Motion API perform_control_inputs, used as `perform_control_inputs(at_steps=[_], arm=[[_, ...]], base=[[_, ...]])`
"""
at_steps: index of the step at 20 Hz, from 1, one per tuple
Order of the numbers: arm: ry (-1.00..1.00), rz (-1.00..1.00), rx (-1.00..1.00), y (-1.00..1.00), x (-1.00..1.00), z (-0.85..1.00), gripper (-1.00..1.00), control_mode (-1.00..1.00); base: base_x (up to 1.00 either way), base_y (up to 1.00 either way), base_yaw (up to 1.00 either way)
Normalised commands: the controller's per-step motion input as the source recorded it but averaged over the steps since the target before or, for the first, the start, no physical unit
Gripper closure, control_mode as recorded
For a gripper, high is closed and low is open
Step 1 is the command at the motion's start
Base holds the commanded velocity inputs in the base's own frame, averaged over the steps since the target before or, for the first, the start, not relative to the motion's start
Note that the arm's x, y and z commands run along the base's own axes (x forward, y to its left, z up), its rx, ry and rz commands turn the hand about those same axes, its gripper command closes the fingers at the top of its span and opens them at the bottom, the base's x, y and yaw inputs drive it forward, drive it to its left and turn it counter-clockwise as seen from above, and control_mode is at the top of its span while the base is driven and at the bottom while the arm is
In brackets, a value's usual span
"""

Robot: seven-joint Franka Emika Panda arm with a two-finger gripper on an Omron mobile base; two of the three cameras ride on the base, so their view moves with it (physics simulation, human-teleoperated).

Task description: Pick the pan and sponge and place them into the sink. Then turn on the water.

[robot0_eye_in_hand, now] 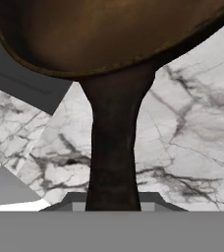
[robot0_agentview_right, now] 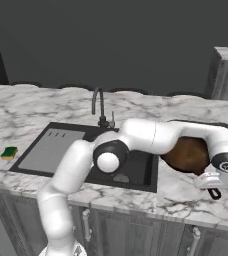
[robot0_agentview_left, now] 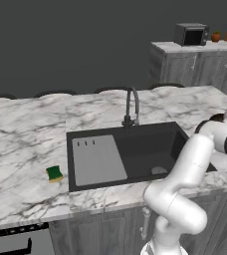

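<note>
Gripper (robot0_agentview_right: 212,186) clamps pan (robot0_agentview_right: 188,154) handle; sink (robot0_agentview_right: 142,176) beside.

The pan (robot0_eye_in_hand: 109,34) in front of me has a brown inside with a dull metallic sheen, and its handle (robot0_eye_in_hand: 113,147) looks dark and matt. I see a white, grey-veined marble counter (robot0_agentview_left: 26,134), smooth and polished. The sink (robot0_agentview_left: 180,142) is matt black, its drainboard (robot0_agentview_left: 98,159) flat grey. The sponge (robot0_agentview_left: 54,173) looks soft, green over yellow.
</note>
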Motion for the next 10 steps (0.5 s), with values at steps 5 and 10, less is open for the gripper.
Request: perform_control_inputs(at_steps=[5, 10], arm=[[-0.01, 0.01, -0.11, 0.55, 0.06, 0.32, 1.0, -1.0], [0.0, 0.0, -0.13, 0.57, 0.05, 0.16, 1.0, -1.0]], base=[[0.0, 0.0, 0.0], [0.0, 0.0, 0.0]])
